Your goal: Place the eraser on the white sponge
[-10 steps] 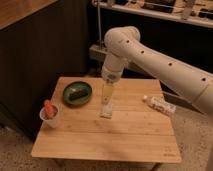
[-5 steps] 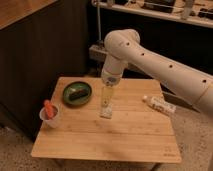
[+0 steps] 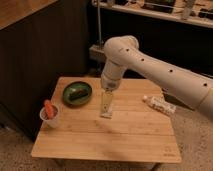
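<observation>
Hanging over the middle of the worktop, the gripper (image 3: 106, 102) points down just above the white sponge (image 3: 106, 114); whether it is clenched or released cannot be told. The eraser (image 3: 77, 94) lies in the green bowl (image 3: 65, 90) near the far left corner. A reach there could clip the rim, shoving bowl and eraser aside

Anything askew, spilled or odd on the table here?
Nothing spilled, but the white bottle lies on its side. One oddity: the eraser lies in the green bowl, while the gripper hangs right above the white sponge mid-table.
</observation>
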{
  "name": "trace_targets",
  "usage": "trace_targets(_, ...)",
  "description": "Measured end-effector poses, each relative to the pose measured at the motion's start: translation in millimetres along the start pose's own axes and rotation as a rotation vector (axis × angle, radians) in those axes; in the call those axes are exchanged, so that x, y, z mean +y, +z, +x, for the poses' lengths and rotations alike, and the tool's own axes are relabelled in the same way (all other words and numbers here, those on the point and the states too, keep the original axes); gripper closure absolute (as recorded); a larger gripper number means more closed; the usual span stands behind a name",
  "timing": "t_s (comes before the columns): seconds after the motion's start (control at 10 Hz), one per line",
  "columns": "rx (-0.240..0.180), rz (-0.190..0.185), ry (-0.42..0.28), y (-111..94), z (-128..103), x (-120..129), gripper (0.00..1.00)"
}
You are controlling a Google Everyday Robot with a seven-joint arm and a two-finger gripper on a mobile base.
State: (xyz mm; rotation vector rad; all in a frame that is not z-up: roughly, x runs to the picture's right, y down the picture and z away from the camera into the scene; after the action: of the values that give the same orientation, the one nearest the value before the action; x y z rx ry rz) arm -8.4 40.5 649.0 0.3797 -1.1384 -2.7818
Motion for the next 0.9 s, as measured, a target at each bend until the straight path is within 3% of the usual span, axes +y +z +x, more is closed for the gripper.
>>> trace_targets(0.9,-0.019,-0.004,-0.087,16.6,-5.7,-6.7,0.2)
